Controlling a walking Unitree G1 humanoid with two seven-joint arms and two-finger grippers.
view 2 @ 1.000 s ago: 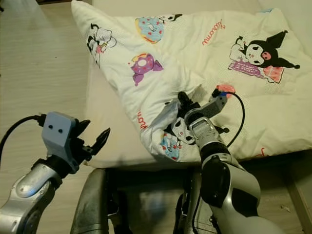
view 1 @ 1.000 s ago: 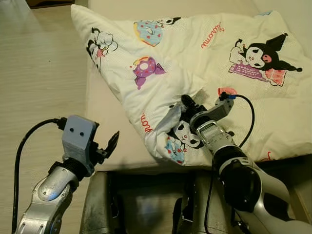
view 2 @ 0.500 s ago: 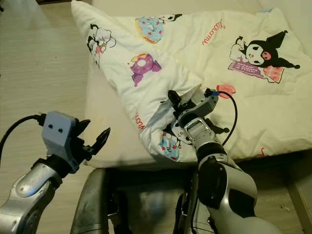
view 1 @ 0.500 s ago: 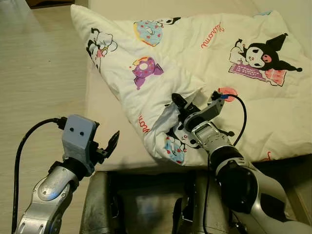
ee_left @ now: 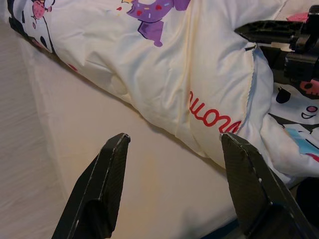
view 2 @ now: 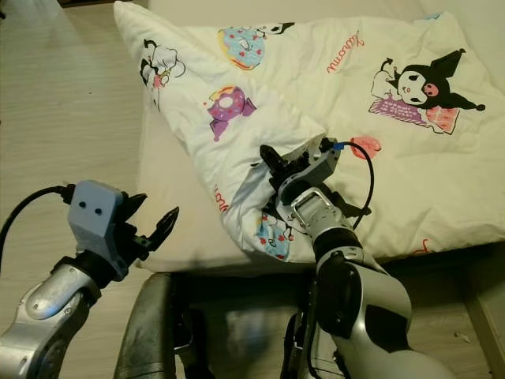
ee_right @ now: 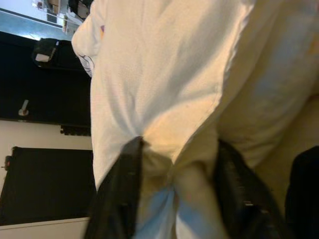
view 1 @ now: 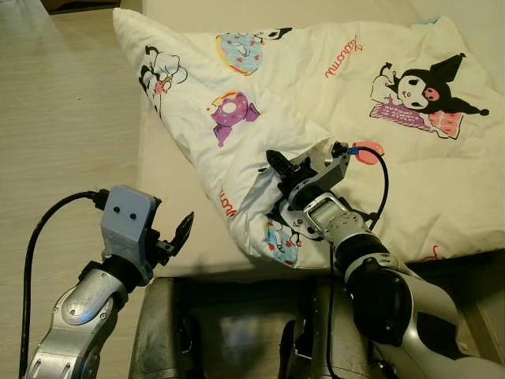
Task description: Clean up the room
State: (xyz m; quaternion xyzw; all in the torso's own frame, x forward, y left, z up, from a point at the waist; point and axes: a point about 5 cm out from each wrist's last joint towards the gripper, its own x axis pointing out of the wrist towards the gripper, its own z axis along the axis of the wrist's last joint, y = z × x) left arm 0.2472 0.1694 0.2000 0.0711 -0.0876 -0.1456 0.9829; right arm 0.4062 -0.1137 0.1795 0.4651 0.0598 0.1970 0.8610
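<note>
A white quilt (view 1: 316, 87) printed with cartoon characters and donuts lies spread over a cream mattress (view 1: 177, 197). Its near corner is folded over into a bunched flap (view 1: 268, 213) close to the mattress's front edge. My right gripper (view 1: 282, 175) is open around this flap; in the right wrist view the fabric (ee_right: 164, 99) lies between the two spread black fingers (ee_right: 127, 184). To the left of the flap my left gripper (view 2: 151, 213) hovers open over the mattress's front left corner, holding nothing. The left wrist view looks along its spread fingers (ee_left: 112, 164) toward the quilt's folded edge (ee_left: 209, 109).
Pale wooden floor (view 1: 63, 118) runs along the mattress's left side. My own dark lower body (view 1: 237, 332) sits against the mattress's front edge. A black cable (view 1: 383, 178) loops off my right wrist above the quilt.
My right gripper has moved left and a little away from me, dragging the quilt flap with it. The left arm has stayed still.
</note>
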